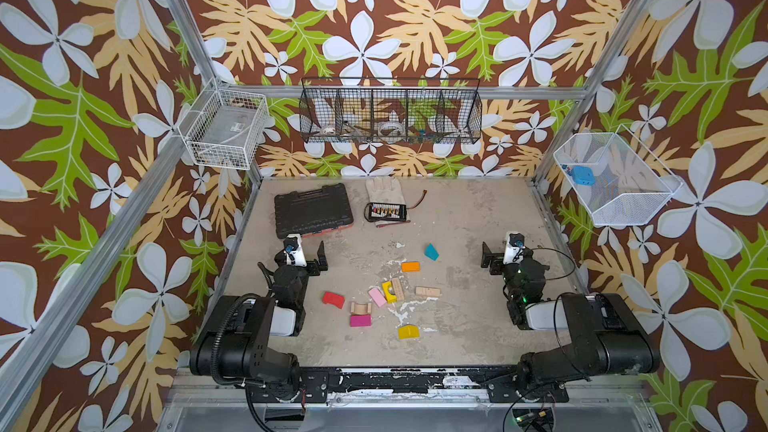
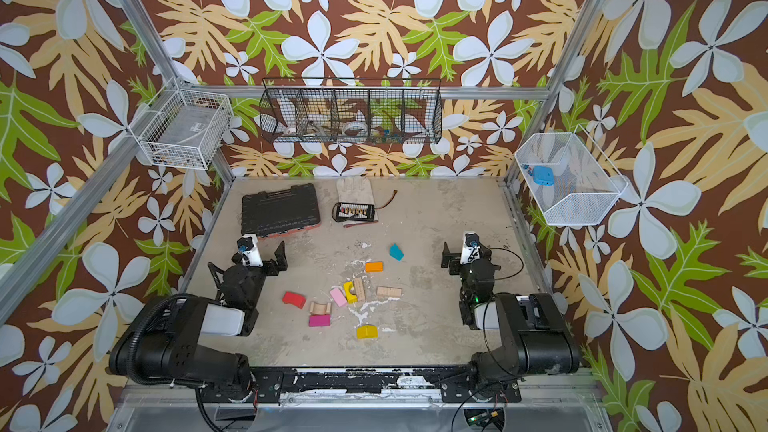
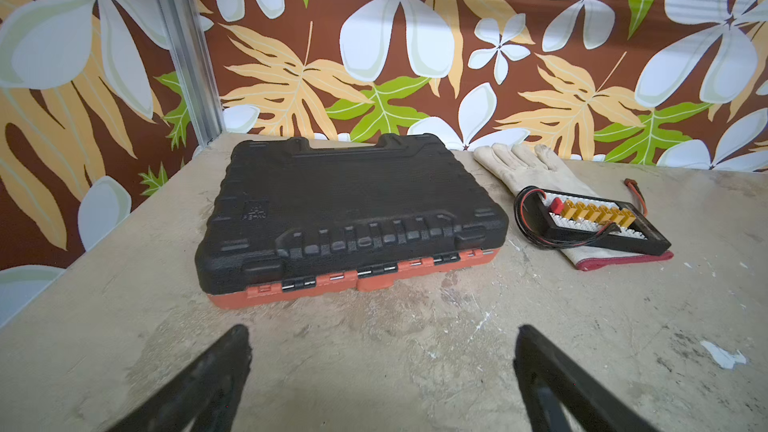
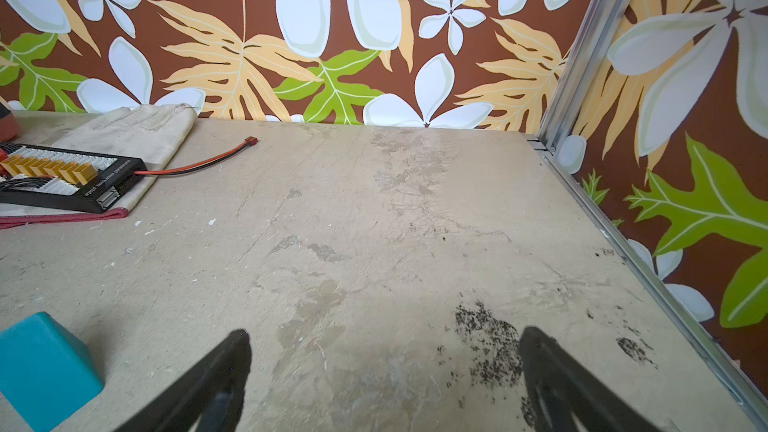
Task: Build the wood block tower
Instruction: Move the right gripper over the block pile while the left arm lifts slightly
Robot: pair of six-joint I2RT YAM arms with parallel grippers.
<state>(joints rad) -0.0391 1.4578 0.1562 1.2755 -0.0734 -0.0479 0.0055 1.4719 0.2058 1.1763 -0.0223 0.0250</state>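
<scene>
The wood blocks lie loose and single on the table in both top views: a teal wedge (image 1: 432, 252), an orange block (image 1: 410, 266), a red arch (image 1: 333, 299), a pink block (image 1: 377, 297), a yellow arch (image 1: 389, 292), a plain bar (image 1: 428, 291), a plain arch (image 1: 360, 308), a magenta block (image 1: 360, 320) and a yellow piece (image 1: 408, 331). No tower shows. My left gripper (image 1: 302, 256) (image 3: 382, 334) is open over bare table, left of the blocks. My right gripper (image 1: 505, 257) (image 4: 384, 336) is open and empty, with the teal wedge (image 4: 45, 367) beside it.
A black tool case (image 1: 313, 209) (image 3: 349, 218) lies at the back left, just beyond my left gripper. A white glove (image 1: 384, 191) with a connector board (image 1: 384, 210) on it lies at the back middle. Wire baskets (image 1: 390, 116) hang on the walls. A metal frame rail (image 4: 648, 276) edges the table on the right.
</scene>
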